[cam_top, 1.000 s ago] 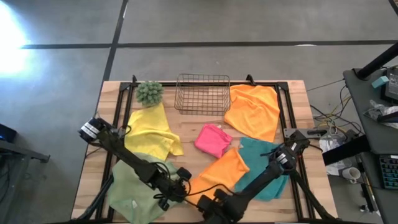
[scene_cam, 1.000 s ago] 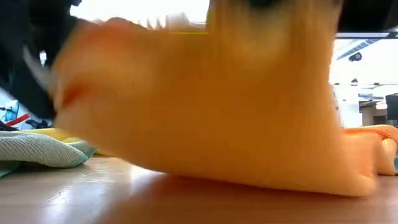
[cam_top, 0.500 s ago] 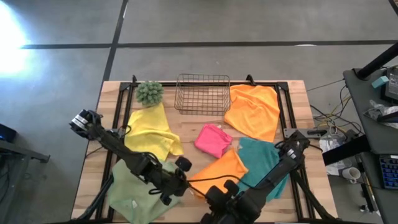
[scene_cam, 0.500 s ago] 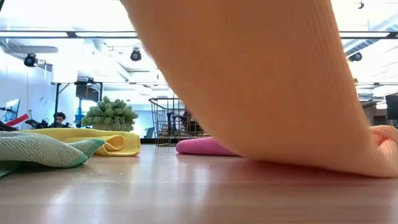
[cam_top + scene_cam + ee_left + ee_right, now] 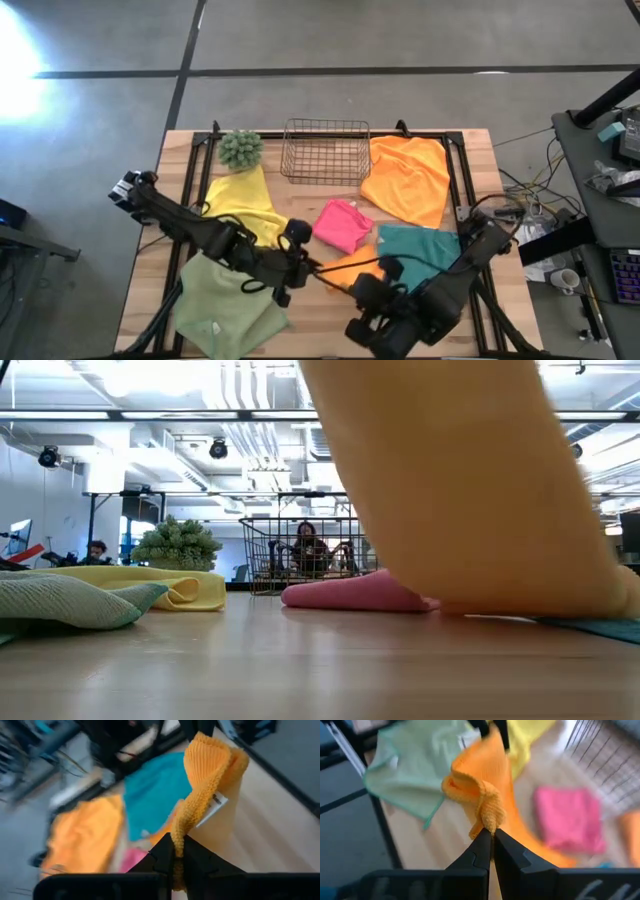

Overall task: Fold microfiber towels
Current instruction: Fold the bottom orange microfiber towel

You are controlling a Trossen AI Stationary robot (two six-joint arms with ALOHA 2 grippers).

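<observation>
The orange microfiber towel (image 5: 352, 268) at the front middle of the wooden table (image 5: 310, 330) hangs between the two pincers, lifted above the surface. The left pincer (image 5: 297, 262) holds one of its corners, and the right pincer (image 5: 372, 300) holds another corner, just in front of it. In the left wrist view the left pincer (image 5: 177, 854) is closed tight on a bunched edge of this orange towel (image 5: 207, 780), beside a small white label (image 5: 212, 810). In the right wrist view the right pincer (image 5: 490, 836) is also closed, with a crumpled corner of the towel (image 5: 485, 795) pinched between its tips.

There are six towels in all. A second orange microfiber towel (image 5: 405, 178) lies flat at the back right. One yellow towel (image 5: 243, 205) lies at the back left. One pink towel (image 5: 342, 224) lies folded in the middle, near the held towel. One teal towel (image 5: 420, 250) is on the right, partly under the right arm. One pale sage green towel (image 5: 225, 305) is at the front left.

There is one copper wire basket (image 5: 326, 152) at the back middle of the table and one small spiky green ball plant (image 5: 240, 148) beside it.

In the low view the orange cloth (image 5: 470, 490) fills the right part, and its lower end is at the table near the pink towel (image 5: 355, 592).
</observation>
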